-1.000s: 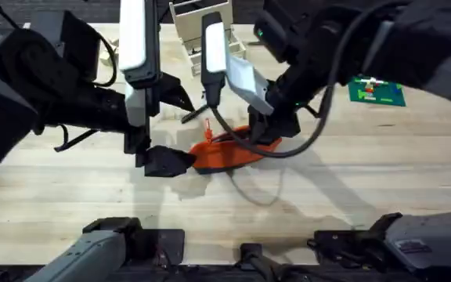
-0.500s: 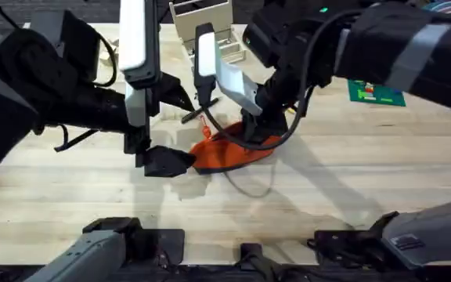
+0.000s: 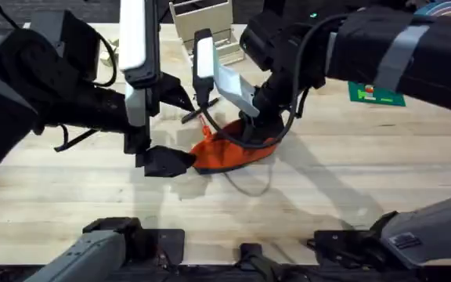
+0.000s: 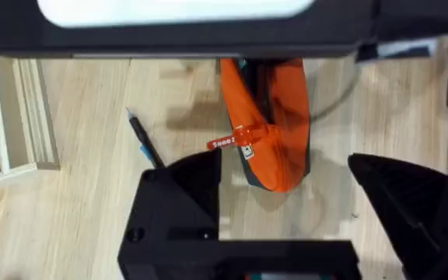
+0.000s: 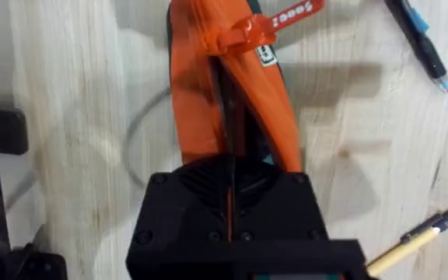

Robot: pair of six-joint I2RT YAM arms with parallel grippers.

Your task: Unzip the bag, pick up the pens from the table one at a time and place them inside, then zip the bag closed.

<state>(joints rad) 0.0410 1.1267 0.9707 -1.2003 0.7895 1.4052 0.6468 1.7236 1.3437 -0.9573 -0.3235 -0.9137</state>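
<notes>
The orange bag (image 3: 227,155) lies on the table (image 3: 351,188), a red tag (image 4: 232,141) sticking out near one end. My right gripper (image 3: 255,135) is pressed down on the bag (image 5: 201,85), fingers shut on its top seam by the dark zipper slot. At the bag's other end my left gripper (image 3: 169,162) stands open, a finger (image 4: 179,202) on each side of the bag's tip (image 4: 278,117). A black pen (image 5: 420,45) and a yellow pen (image 5: 418,238) lie on the wood beside the bag. The black pen (image 4: 145,140) also lies by the left gripper.
A wooden organiser (image 3: 203,23) stands at the back, and its edge (image 4: 18,117) is close to the left gripper. A green card (image 3: 376,92) lies at the right. The shadow of the right arm's cable (image 3: 249,186) loops on the table in front of the bag.
My right gripper has slid leftward along the bag's top, toward the left gripper. The left arm and the bag's left end have stayed put.
</notes>
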